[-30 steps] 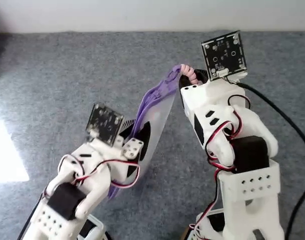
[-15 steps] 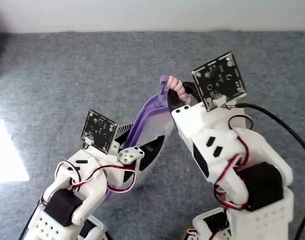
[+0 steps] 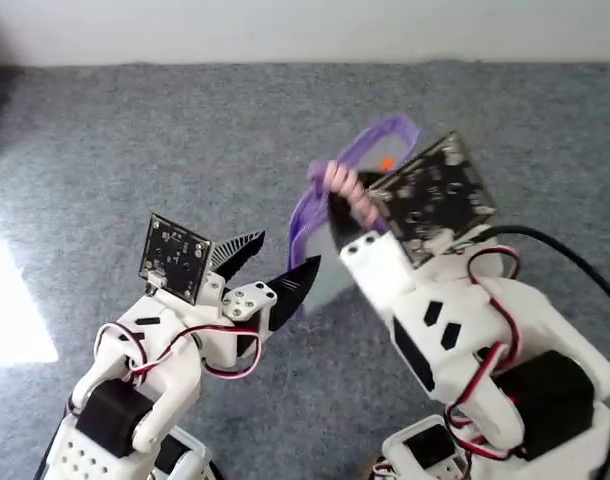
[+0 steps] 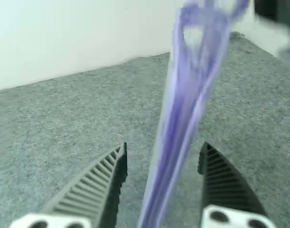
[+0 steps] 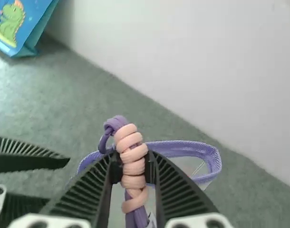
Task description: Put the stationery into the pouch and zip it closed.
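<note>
The pouch (image 3: 320, 235) is clear with a purple zip edge and hangs off the table from its pink coiled zipper pull (image 3: 343, 186). My right gripper (image 3: 350, 205) is shut on that pull (image 5: 130, 164), with the purple rim (image 5: 183, 149) looping behind it. Something orange (image 3: 387, 163) shows inside the pouch top. My left gripper (image 3: 290, 248) stands open at the pouch's lower end. In the left wrist view the purple edge (image 4: 183, 118) hangs between the spread fingers of the left gripper (image 4: 164, 148), apparently touching neither.
Grey carpet-like table surface (image 3: 135, 140) lies all around, with a white wall at the far edge. A blue printed item (image 5: 16, 21) leans against the wall. A black cable (image 3: 565, 250) trails from the right arm.
The left gripper let go of the pouch and opened. The right gripper pulled back toward the near side and raised the pull, so the pouch now hangs from it alone.
</note>
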Available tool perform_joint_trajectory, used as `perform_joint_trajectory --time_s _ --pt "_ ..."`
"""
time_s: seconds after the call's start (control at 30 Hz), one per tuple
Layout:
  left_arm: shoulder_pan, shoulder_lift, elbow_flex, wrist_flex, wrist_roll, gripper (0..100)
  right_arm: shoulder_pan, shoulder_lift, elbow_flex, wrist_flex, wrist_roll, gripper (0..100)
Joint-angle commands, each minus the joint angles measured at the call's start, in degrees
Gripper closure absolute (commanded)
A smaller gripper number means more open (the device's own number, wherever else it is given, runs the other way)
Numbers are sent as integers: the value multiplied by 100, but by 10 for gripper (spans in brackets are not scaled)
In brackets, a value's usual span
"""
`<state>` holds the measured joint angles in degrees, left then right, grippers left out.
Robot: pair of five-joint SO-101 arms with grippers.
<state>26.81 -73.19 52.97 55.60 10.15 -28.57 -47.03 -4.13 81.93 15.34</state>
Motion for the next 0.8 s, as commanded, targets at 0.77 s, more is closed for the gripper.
perform_joint_trajectory --time_s 0.77 --pt "0 -88 -585 -70 70 986 -145 -136 141 655 -176 991"
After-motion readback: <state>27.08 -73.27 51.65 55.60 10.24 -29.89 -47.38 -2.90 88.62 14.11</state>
